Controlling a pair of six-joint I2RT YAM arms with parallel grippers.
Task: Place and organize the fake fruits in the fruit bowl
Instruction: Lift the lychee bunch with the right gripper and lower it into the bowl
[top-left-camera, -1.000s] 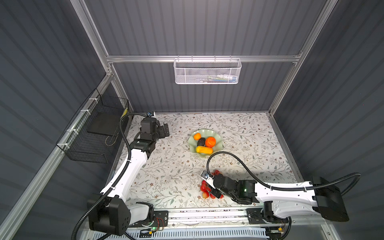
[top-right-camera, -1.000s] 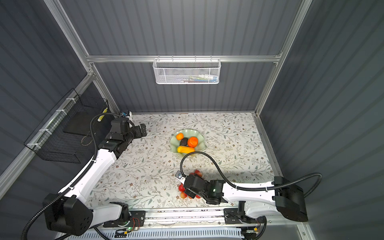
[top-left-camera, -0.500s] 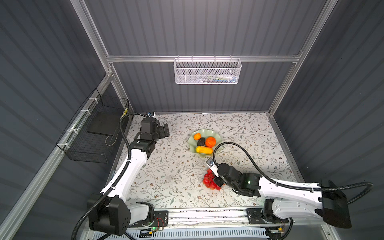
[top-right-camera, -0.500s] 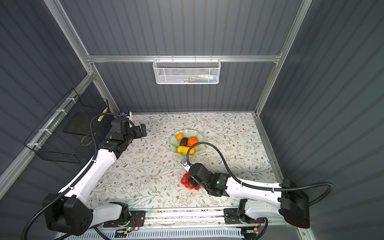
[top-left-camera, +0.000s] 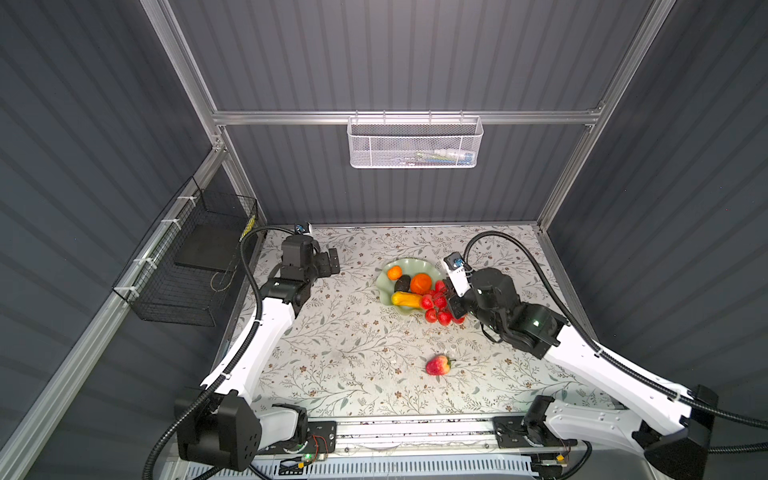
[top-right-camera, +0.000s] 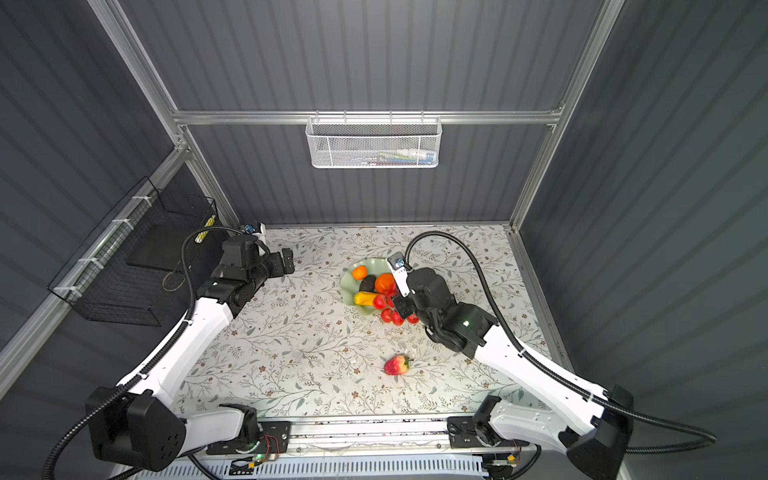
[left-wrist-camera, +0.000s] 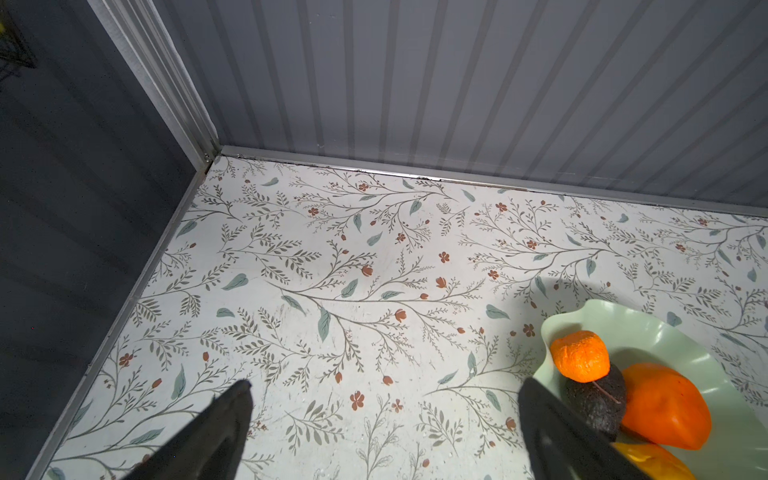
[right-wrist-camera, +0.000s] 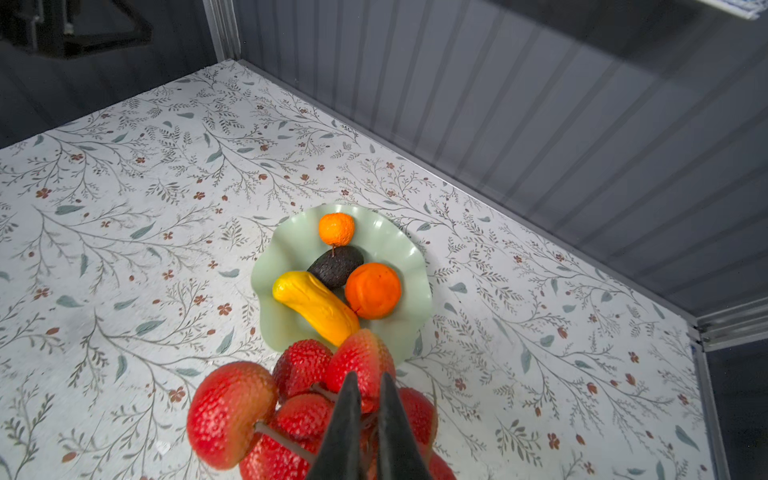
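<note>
My right gripper pinches the cluster of red balls by its stems at the fruit bowl rim nearest me. The bowl lies straight ahead. My left gripper is spread, well apart.

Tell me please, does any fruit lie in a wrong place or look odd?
Yes. The strawberry lies alone on the table, far from the bowl, so it looks out of place. The red cluster hangs from the shut right hand by the bowl's edge, not yet inside.

Strawberry lies well before the bowl.
</note>
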